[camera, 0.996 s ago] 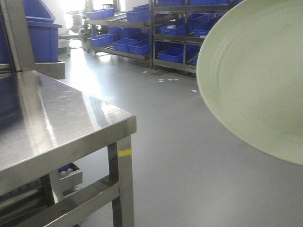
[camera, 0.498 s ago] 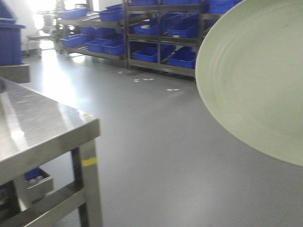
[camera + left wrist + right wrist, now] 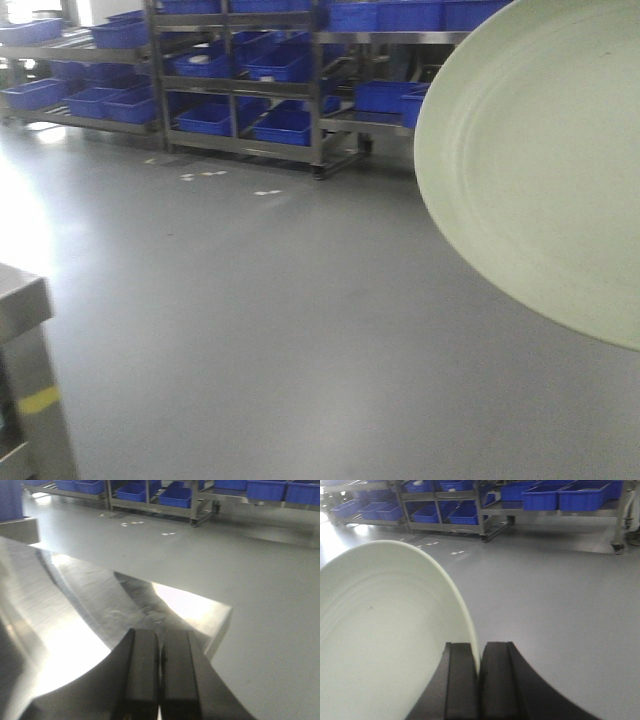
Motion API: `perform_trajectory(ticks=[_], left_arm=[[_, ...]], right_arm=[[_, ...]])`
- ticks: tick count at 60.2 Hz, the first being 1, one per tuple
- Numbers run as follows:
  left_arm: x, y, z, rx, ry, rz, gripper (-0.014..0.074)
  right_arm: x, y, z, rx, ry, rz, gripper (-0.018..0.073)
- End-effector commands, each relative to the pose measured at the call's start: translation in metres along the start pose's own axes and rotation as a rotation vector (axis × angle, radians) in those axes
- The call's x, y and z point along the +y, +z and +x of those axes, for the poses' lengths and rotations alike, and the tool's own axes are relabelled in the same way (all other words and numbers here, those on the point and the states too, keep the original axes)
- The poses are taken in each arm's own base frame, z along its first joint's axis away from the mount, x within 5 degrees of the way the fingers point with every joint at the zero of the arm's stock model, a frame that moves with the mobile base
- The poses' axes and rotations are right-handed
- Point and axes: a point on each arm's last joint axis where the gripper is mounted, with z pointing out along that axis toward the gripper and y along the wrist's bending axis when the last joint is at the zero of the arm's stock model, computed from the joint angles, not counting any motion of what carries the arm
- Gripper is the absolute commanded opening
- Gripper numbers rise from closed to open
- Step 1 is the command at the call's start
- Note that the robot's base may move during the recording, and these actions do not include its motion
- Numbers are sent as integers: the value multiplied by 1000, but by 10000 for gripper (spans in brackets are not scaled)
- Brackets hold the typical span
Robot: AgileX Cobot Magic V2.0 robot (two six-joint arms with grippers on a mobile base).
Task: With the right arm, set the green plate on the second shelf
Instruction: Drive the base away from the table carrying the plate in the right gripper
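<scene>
The green plate (image 3: 540,170) fills the right of the front view, held up on edge in the air with its ringed face toward the camera. In the right wrist view the green plate (image 3: 380,630) spreads to the left, and my right gripper (image 3: 479,652) is shut on its rim. My left gripper (image 3: 160,640) is shut with nothing between its fingers, hovering over the corner of a steel table (image 3: 75,610). No shelf that I can tie to the task's second shelf is identifiable.
Metal racks (image 3: 240,90) holding several blue bins (image 3: 285,125) line the far side of the grey floor (image 3: 250,320). A steel table corner (image 3: 20,300) with a yellow mark on its leg shows at the lower left of the front view.
The view has swung to the right: the steel table slid out to the left edge and the racks shifted left. The plate keeps its place in the front view.
</scene>
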Motion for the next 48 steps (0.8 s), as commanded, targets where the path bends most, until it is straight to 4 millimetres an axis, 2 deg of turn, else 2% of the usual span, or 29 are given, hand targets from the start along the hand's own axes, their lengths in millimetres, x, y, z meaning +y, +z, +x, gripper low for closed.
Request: perform_trajectory(ticks=[1, 48], left_arm=[[0, 2, 5, -61, -2, 1, 124], [0, 2, 5, -61, -2, 1, 124]], right_arm=[[4, -1, -21, -141, 0, -22, 55], [4, -1, -21, -141, 0, -22, 55]])
